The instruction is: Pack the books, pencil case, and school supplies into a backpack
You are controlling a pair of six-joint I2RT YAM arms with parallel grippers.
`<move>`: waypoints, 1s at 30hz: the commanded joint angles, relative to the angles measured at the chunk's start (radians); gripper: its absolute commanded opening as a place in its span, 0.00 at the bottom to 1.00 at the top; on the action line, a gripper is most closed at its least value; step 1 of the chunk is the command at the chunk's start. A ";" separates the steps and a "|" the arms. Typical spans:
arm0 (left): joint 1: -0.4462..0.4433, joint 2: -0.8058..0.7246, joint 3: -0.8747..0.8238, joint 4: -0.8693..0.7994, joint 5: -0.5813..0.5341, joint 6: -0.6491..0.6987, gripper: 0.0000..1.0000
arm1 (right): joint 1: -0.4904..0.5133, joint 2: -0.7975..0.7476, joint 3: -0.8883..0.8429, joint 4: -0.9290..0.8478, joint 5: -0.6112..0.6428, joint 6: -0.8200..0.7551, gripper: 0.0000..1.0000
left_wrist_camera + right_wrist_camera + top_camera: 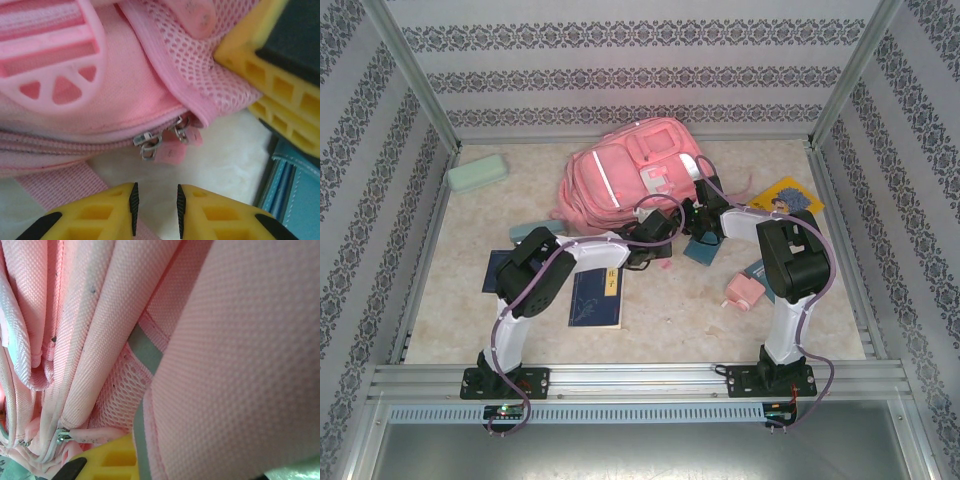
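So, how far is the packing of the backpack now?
Nothing looks packed yet: the pencil case, navy book, yellow book and pink block lie on the table outside the backpack. In hand: the left fingers stand open just before the zipper pulls, and the zipper looks shut. To do: open it and load everything.

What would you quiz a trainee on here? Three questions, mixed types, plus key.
1. True or false: the pencil case is inside the backpack.
2. What sits directly ahead of the left hand? A) zipper pulls B) a water bottle C) scissors
3. Fill in: the left hand is ____, with nothing between its fingers.
Key: 1 false, it lies on the table at the far left; 2 A; 3 open.
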 commanded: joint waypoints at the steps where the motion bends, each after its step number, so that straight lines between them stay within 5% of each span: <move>1: 0.018 0.016 -0.008 0.059 0.011 -0.062 0.30 | 0.021 0.013 0.014 0.015 0.001 -0.003 0.13; 17: 0.048 0.070 0.048 0.057 0.006 -0.125 0.27 | 0.040 0.014 0.010 0.018 -0.012 -0.004 0.11; 24: 0.065 0.078 0.057 0.029 -0.024 -0.155 0.02 | 0.043 0.001 -0.003 0.015 -0.007 -0.005 0.05; 30: 0.078 0.023 0.004 0.000 -0.064 -0.182 0.00 | 0.014 -0.008 -0.010 0.015 -0.005 -0.011 0.00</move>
